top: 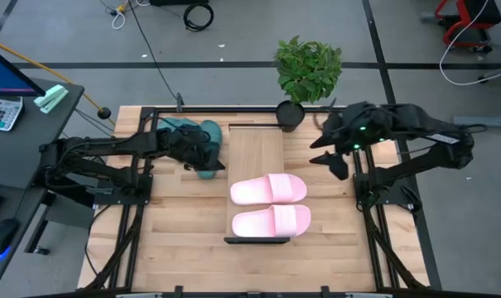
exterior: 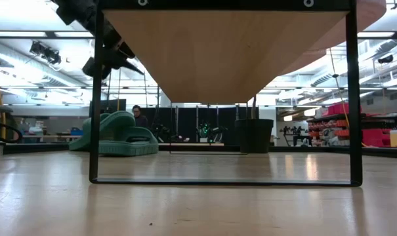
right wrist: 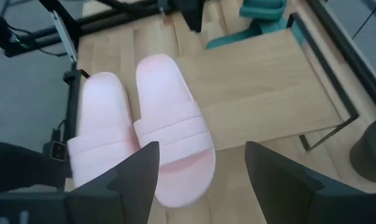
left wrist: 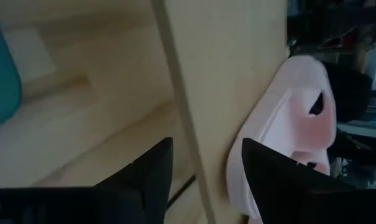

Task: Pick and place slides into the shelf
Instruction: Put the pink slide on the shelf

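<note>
pink slides: both light pink slides [top: 269, 189] [top: 272, 221] already lie side by side on the near half of the shelf [top: 255, 149], so the far half stays bare, which looks like room saved for the other pair

teal slides: the two dark teal slides [top: 190, 134] are on the tabletop [top: 175, 223] just beside the shelf's left edge, bunched together, not shelved yet

left gripper: left gripper [top: 207, 157] hangs right over the teal pair, fingers [left wrist: 144, 171] spread with nothing between them; I'd guess it's lining up for a grab since that pair is on its side

right gripper: right gripper [top: 337, 161] hovers off the shelf's right edge, jaws wide and empty, looking down at the pink pair; reads like it's on the move

potted plant: potted plant [top: 305, 74] sits at the shelf's far end, close enough to be a bump risk when the teal ones go in
</note>
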You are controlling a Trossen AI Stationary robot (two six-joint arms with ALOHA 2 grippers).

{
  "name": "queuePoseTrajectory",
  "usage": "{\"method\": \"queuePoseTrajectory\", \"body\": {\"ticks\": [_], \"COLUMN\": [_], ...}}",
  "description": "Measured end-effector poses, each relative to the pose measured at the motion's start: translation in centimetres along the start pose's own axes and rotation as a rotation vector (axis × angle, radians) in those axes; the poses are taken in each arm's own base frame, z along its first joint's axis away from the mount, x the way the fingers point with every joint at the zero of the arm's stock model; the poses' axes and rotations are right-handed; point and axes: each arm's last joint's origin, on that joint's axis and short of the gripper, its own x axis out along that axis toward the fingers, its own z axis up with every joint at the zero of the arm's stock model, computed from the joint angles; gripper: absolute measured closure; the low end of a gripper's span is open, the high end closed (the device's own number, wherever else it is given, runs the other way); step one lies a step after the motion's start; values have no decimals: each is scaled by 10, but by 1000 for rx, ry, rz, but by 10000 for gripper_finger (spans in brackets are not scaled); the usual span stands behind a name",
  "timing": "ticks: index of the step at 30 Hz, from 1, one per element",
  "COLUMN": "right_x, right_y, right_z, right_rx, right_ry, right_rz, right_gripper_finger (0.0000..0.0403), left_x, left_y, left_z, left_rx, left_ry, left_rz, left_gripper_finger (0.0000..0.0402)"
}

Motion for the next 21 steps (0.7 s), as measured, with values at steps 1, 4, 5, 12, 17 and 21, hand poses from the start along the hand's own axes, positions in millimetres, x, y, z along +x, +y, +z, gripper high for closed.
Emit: {"method": "queuePoseTrajectory", "body": {"ticks": [1, 4, 5, 12, 17, 21], "right_x": [6, 27, 33, 71, 92, 103], "right_y": [0, 0, 0, 0, -8, -21], "right_z": [2, 7, 8, 19, 24, 27], "right_rx": [1, -2, -3, -3, 35, 86], "right_ry": [15, 59, 76, 116, 138, 152], "right_rz": [-4, -13, -13, -13, -40, -74], "right_gripper_finger": [158, 158, 158, 158, 165, 191], "left_x": [-1, -3, -5, -29, -69, -100], "left_y": [-2, -2, -2, -7, -13, -15], "left_z": [1, 1, 1, -2, -6, -10], "left_rx": [12, 33, 43, 115, 200, 260], "left_ry": [-17, -35, -43, -143, -339, -490], "left_rz": [-6, -2, -6, -46, -119, -189], "left_gripper_finger": [211, 221, 224, 229, 230, 234]}}
